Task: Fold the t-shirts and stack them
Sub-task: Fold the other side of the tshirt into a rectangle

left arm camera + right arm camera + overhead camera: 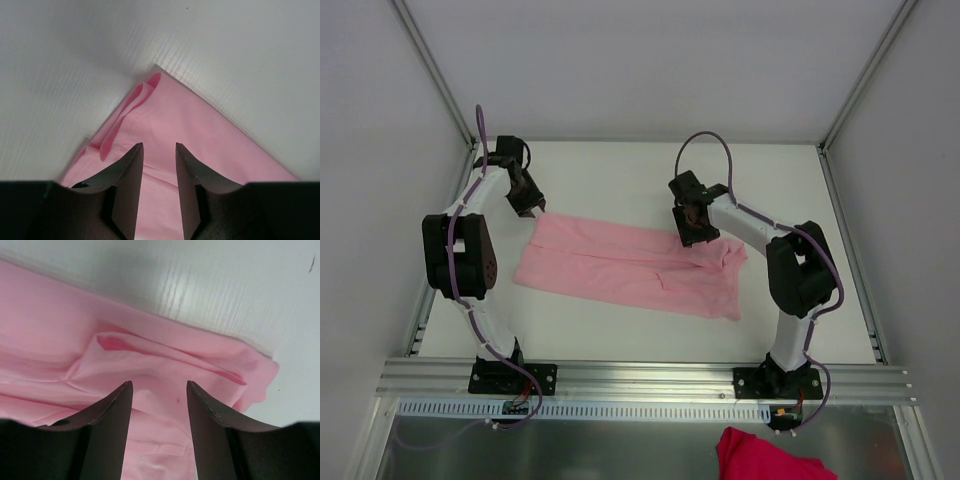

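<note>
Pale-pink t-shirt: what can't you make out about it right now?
- Top view: the right tool and its arm cover part of the far edge of the pale-pink thin-fabric t-shirt.
- Left wrist view: whether the left tool touches cloth; its dark fingers hide that.
- Top view: the bottom edge cuts off a crimson cloth; its kind is unclear.

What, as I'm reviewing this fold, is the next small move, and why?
Probably lower both grippers and pinch the far edge: the t-shirt lies flat, the left gripper sits open over its far-left corner, the right gripper open over its far-right end, neither holding fabric.
</note>
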